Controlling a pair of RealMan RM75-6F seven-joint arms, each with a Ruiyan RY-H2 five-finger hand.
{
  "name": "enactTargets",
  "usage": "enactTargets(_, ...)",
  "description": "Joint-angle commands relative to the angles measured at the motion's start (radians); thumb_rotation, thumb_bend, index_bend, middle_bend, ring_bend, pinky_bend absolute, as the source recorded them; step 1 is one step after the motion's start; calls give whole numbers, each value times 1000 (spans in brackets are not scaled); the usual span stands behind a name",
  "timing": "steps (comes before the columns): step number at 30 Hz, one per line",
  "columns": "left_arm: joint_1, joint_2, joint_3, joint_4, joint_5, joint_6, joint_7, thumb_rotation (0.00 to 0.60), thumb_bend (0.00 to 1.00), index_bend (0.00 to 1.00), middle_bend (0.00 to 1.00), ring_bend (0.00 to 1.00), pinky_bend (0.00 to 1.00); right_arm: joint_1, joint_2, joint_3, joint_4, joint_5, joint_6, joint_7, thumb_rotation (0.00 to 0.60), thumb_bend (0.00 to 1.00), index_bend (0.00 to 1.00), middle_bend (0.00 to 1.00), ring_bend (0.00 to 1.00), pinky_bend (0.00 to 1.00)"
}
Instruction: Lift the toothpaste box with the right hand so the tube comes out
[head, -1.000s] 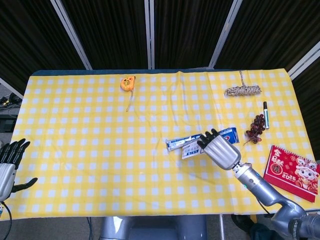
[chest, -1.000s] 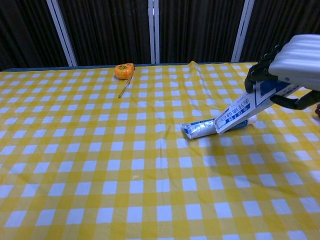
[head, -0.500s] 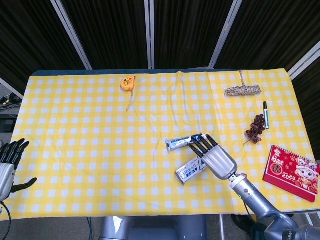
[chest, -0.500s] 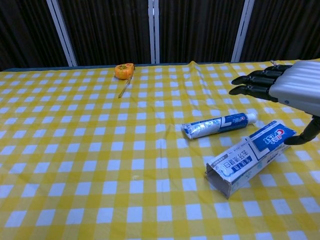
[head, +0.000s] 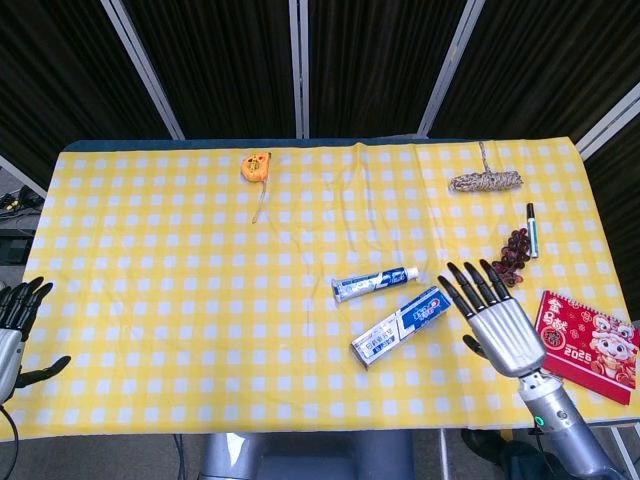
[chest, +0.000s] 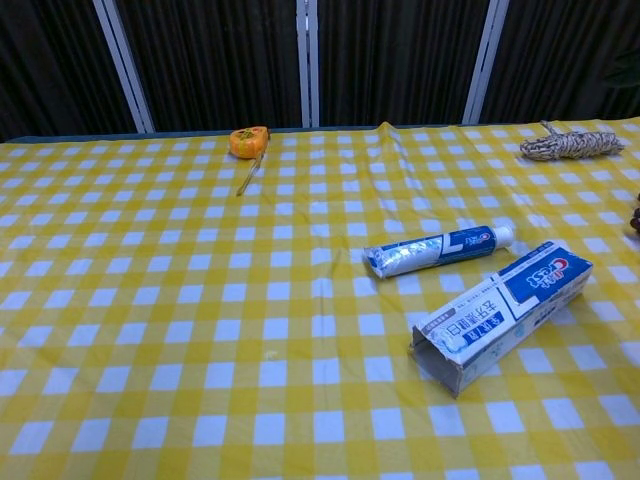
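Note:
The toothpaste box (head: 402, 323) (chest: 502, 312) lies flat on the yellow checked cloth, its open end toward the front left. The toothpaste tube (head: 375, 283) (chest: 440, 248) lies free just behind the box, fully out of it. My right hand (head: 496, 320) hovers to the right of the box with fingers spread and nothing in it; the chest view does not show it. My left hand (head: 14, 325) hangs at the table's front left edge, fingers apart and empty.
An orange tape measure (head: 256, 166) (chest: 248, 141) sits at the back left. A rope coil (head: 484, 181) (chest: 570, 144), a marker pen (head: 531, 229), a bunch of dark grapes (head: 513, 253) and a red calendar (head: 587, 343) lie along the right side.
My right hand let go of the box, which now lies flat in front of the tube. The hand has pulled back to the right and left the chest view.

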Motion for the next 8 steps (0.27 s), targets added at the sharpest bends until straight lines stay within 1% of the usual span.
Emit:
enactTargets(1,4,4,0,-2,4,8,-6,600,0,0,0,0,0,-78,-8,-6,74,16,95,100,600,0,0,1,0,26)
enactTargets(4,7,6,2,-3,9,12,-9,600,0,0,0,0,0,-105,-20,-11,107,32,109,158,600,0,0,0,0,6)
enactTargets(8,8,8,1,-4,10,15,-11,600,0,0,0,0,0,-124,-27,-16,119,50,103,230,600,0,0,0,0,6)
